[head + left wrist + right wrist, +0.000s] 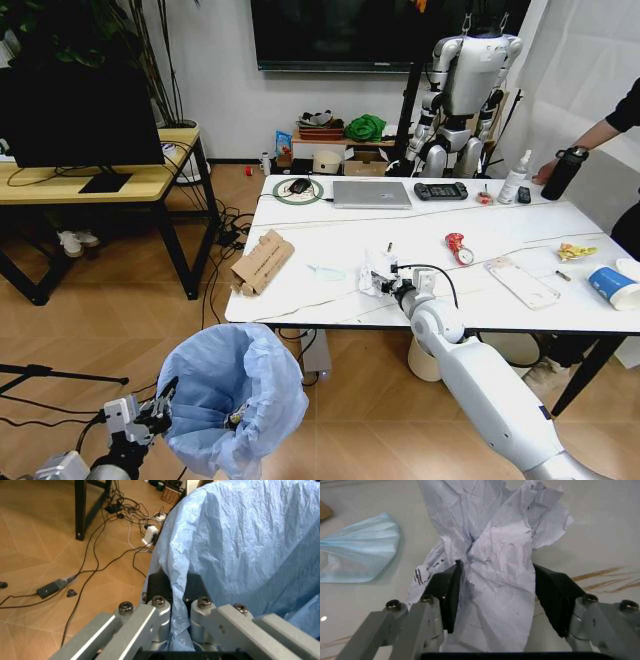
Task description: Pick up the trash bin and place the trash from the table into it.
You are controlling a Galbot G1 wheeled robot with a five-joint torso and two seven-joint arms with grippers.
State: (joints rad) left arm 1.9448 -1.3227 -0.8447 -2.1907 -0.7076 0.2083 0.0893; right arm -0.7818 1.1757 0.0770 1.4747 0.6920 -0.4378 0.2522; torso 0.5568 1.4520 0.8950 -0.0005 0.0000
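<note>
**Crumpled paper between the right fingers, bin held at lower left**

Wood-plank floor, white wall, dark screen at upper centre of the head view. White marble-look table [330, 250] spans the middle and right of the frame.

- Right gripper [385, 283]: at centre, over the table's near edge. Its black pads [551, 592] stand on either side of a crumpled white paper [495, 555] and touch it; the paper rests on the tabletop.
- Pale blue face mask [357, 551] lies just beside the paper, toward the upper left in the right wrist view.
- Left gripper [165, 400]: lower left, clamped on the rim of the trash bin [235, 395]; blue bag pinched between the fingers [157, 618].
- Bin hangs off the floor, below the table's near left corner.
- Other trash on the table: torn brown cardboard [262, 262] at left, crushed red can [457, 246], clear plastic sheet [521, 282], yellow wrapper [576, 251], blue-and-white paper cup [611, 286] at far right.
- Laptop [371, 193] along the far edge.
</note>
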